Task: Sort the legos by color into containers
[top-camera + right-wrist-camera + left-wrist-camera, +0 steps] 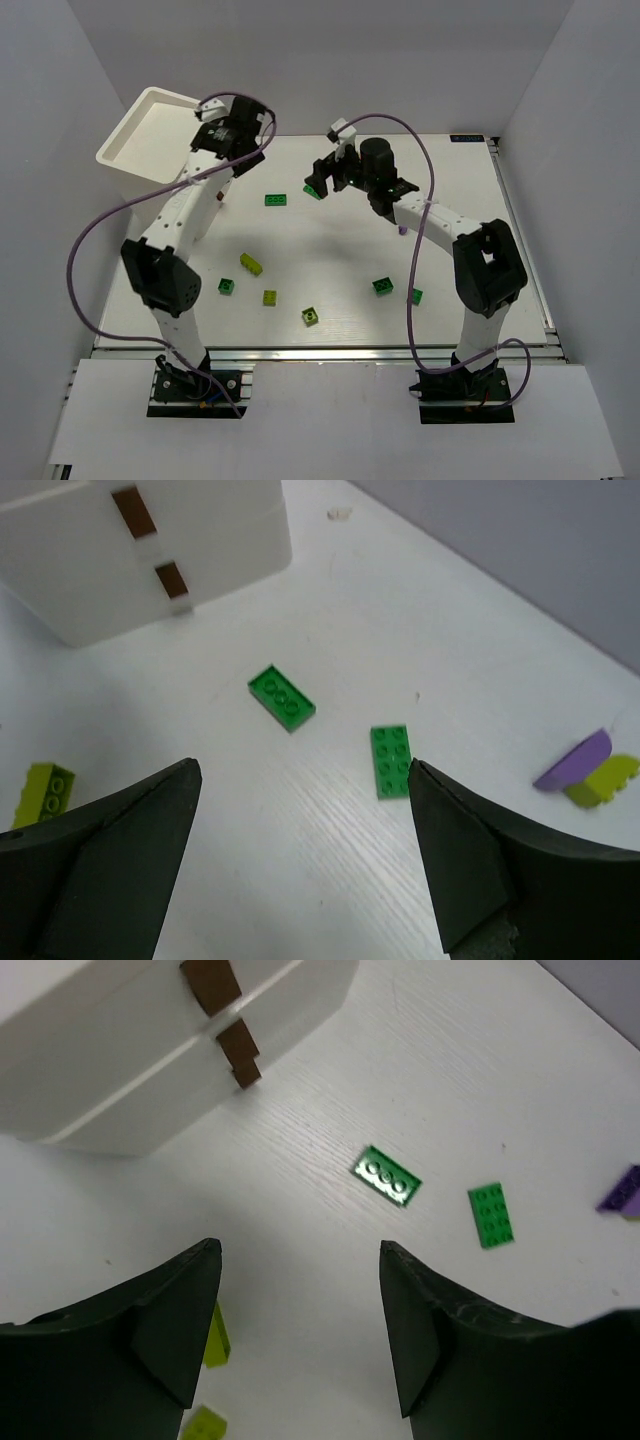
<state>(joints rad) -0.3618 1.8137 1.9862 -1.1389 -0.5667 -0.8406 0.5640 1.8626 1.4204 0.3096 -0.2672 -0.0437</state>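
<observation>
The white containers [150, 135] stand at the far left; their joined walls with brown marks show in the left wrist view [150, 1050] and the right wrist view [140, 550]. Small legos lie scattered on the table. A green brick [276, 200] [386, 1176] [282, 696] and a green plate [490, 1215] [390, 760] lie mid-table. A purple lego [573, 762] touches a yellow-green one [603, 780]. My left gripper [228, 140] [300, 1250] is open and empty beside the containers. My right gripper [322, 182] [305, 765] is open and empty above the green plate.
Nearer the arms lie yellow-green legos [251, 264] [269, 297] [310, 316], dark green ones [228, 287] [383, 286] and a green one [416, 296]. A purple piece [402, 231] lies under the right forearm. Purple cables loop off both arms. White walls enclose the table.
</observation>
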